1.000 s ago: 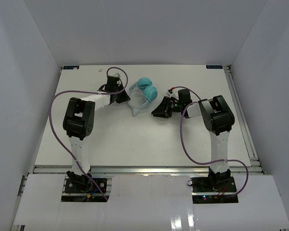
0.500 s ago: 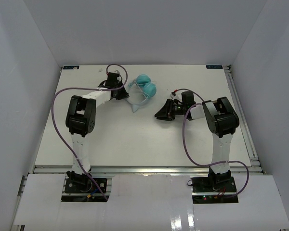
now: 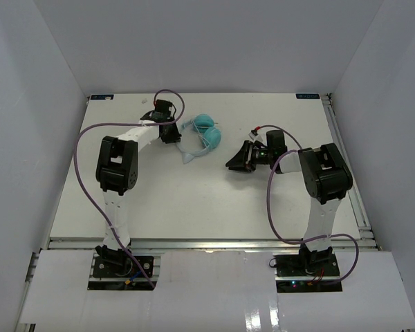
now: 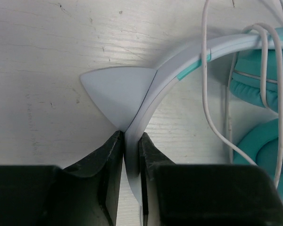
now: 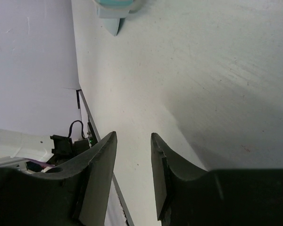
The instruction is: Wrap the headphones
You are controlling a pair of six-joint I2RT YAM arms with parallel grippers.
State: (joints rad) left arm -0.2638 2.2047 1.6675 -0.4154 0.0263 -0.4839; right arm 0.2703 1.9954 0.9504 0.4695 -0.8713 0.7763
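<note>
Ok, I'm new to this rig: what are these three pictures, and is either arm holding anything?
The overhead view shows two robot arms bolted at the table's near edge. The other two pictures come from a camera on each wrist, looking past that arm's own fingers. The headphones lie on the table: teal ear cups, a pale headband and a thin white cord looped over them. The left gripper has the headband between its fingers, jaws nearly shut; whether it is pinched tight is unclear. The right gripper hangs over bare table, jaws apart, holding nothing.
</note>
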